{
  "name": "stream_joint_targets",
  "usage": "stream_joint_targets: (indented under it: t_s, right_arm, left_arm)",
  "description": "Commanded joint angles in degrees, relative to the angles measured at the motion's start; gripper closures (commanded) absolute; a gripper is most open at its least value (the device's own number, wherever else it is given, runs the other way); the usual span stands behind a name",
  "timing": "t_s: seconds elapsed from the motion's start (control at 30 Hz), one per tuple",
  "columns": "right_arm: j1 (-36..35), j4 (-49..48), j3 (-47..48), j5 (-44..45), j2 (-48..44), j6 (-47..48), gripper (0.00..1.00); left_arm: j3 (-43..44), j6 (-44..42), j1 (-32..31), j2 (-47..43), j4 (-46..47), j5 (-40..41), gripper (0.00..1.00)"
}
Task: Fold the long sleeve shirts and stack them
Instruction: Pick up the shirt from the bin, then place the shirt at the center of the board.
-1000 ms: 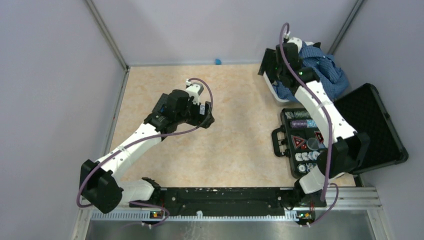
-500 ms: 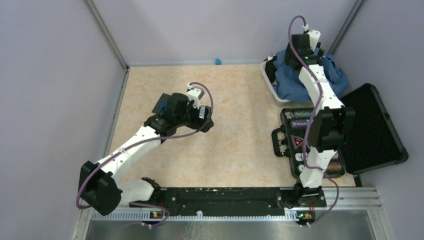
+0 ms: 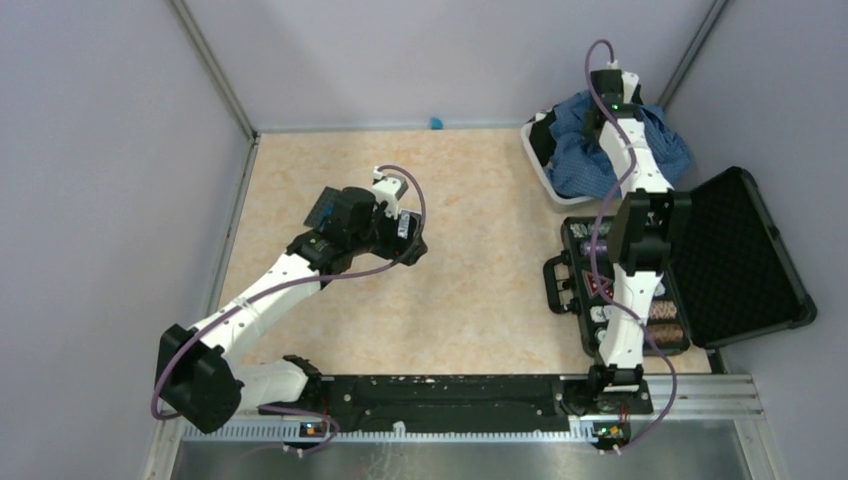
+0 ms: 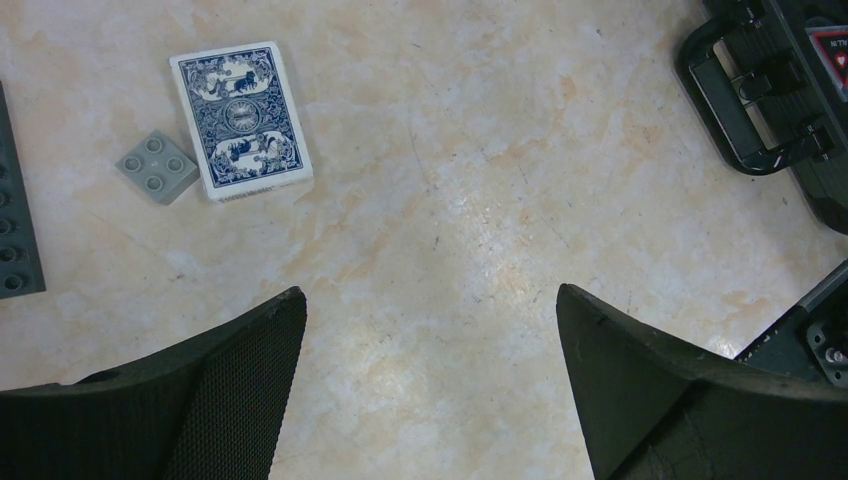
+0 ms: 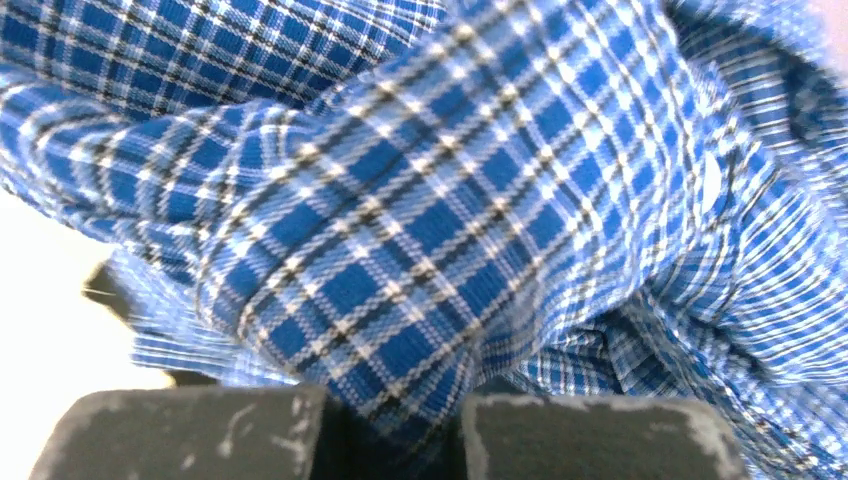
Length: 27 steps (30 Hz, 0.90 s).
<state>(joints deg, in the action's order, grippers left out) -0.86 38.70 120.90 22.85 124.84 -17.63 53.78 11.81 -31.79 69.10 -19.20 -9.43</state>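
Note:
A blue checked long sleeve shirt (image 3: 668, 150) lies crumpled in a white basket (image 3: 541, 168) at the back right corner. My right gripper (image 3: 606, 108) reaches down into the pile. In the right wrist view a fold of the shirt (image 5: 420, 200) is pinched between its two fingers, so the right gripper (image 5: 395, 420) is shut on the cloth. My left gripper (image 3: 410, 240) hovers over the middle of the table. The left wrist view shows the left gripper (image 4: 428, 300) wide open with only bare tabletop between its fingers.
An open black hard case (image 3: 740, 250) with small items in its tray sits just in front of the basket; its handle (image 4: 740, 110) shows in the left wrist view. A deck of blue cards (image 4: 240, 120), a small grey brick (image 4: 156, 166) and a grey plate (image 4: 15, 220) lie under the left arm.
The right arm swung from the basket's left side to above the shirt, dropped into it, and its gripper closed on the cloth. The left arm hardly moved.

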Motion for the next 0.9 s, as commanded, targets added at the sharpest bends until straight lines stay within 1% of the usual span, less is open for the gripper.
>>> stream_joint_targets:
  t_s: [0.0,0.1,0.17,0.2,0.3,0.43,0.5,0.7,0.77,0.87]
  right_arm:
    - [-0.2,3.5,15.3,-3.1,-4.1,-1.0,1.00]
    - [-0.7,3.7,17.8,-5.6,-8.8,-0.9,1.00]
    - [-1.5,1.0,16.1,-8.8,-13.9,-0.6,1.00]
    - [-2.3,-1.9,14.6,-10.3,-16.7,0.2,1.00]
    - [-7.2,-8.6,11.1,-13.3,-24.8,3.9,1.00]
    - [-12.6,-13.8,12.2,-19.1,-31.9,5.2,1.00]
    - [-14.3,-16.8,11.6,-22.2,-36.2,3.0,1.00]
    - [-15.0,-30.6,1.7,-33.4,-46.1,-8.9,1.00]
    - [-15.1,-32.4,1.2,-35.7,-47.2,-11.7,1.00]
    - [-15.1,-31.6,1.4,-35.8,-47.5,-13.6,1.00]
  left_arm:
    - [0.2,-0.7,0.7,-1.6,2.8,-0.7,0.01]
    - [0.0,-0.7,1.1,-1.9,2.8,-1.0,0.01]
    - [0.0,-0.8,1.2,-2.1,3.0,-1.3,0.01]
    - [0.1,-0.8,1.2,-2.1,3.1,-1.7,0.01]
    - [0.4,-0.8,1.3,-1.9,3.3,-3.2,0.01]
    - [0.9,-0.3,1.4,-1.6,3.6,-4.6,0.01]
    - [1.2,-0.1,1.5,-1.5,3.5,-5.2,0.01]
    - [3.6,1.3,1.6,-2.2,3.0,-6.2,0.01]
    - [4.7,1.8,1.6,-2.5,2.5,-6.2,0.01]
    - [6.2,2.4,1.6,-3.3,2.0,-5.9,0.01]
